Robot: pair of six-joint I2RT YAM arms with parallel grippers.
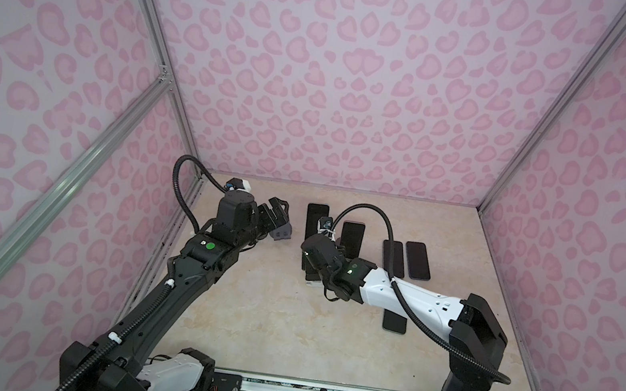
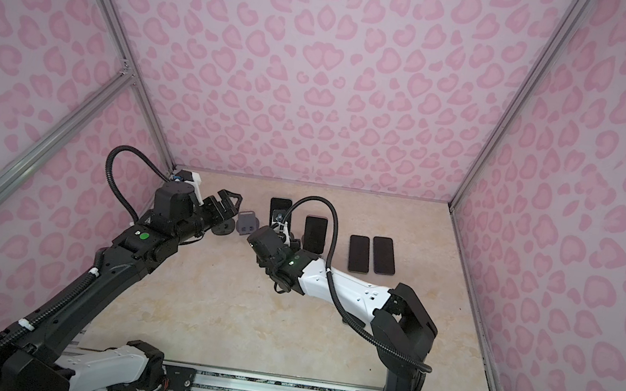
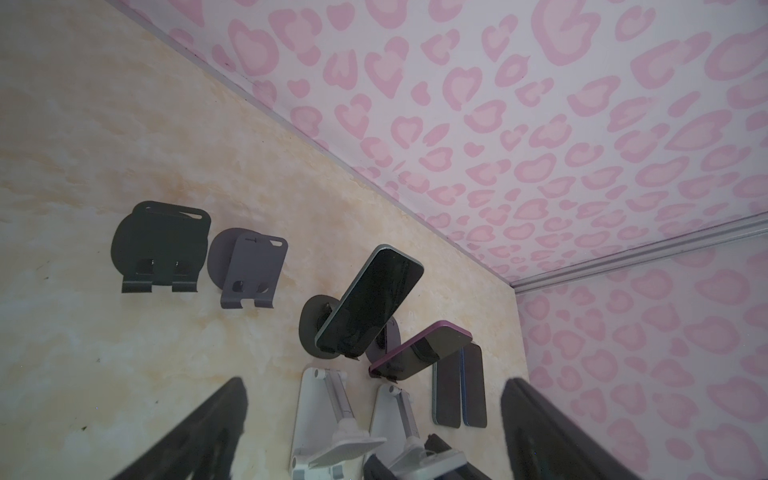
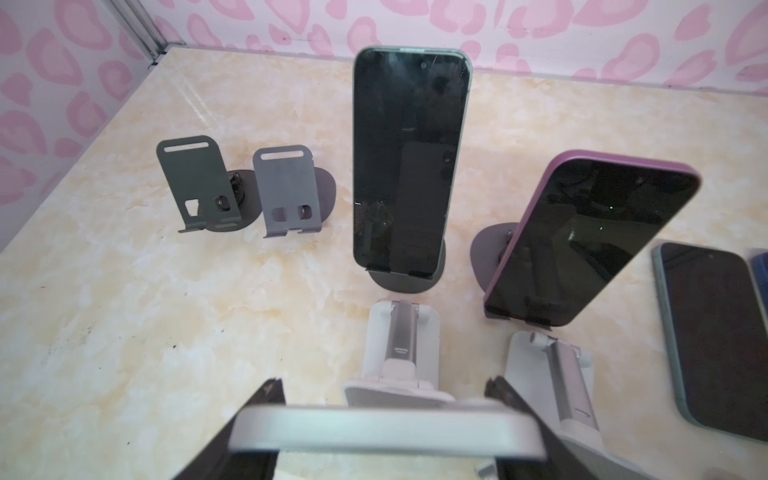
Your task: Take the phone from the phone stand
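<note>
Silver phone [image 4: 386,432] clamped in right gripper [image 4: 384,390] at white stand [image 4: 401,332] | left gripper [image 3: 374,388] far-left by grey stands [image 3: 249,270], jaws gaping wide

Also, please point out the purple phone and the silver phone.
purple phone [image 4: 594,237]: right wrist view, middle of its dark screen.
silver phone [image 4: 386,430]: right wrist view, middle of its near edge.
</note>
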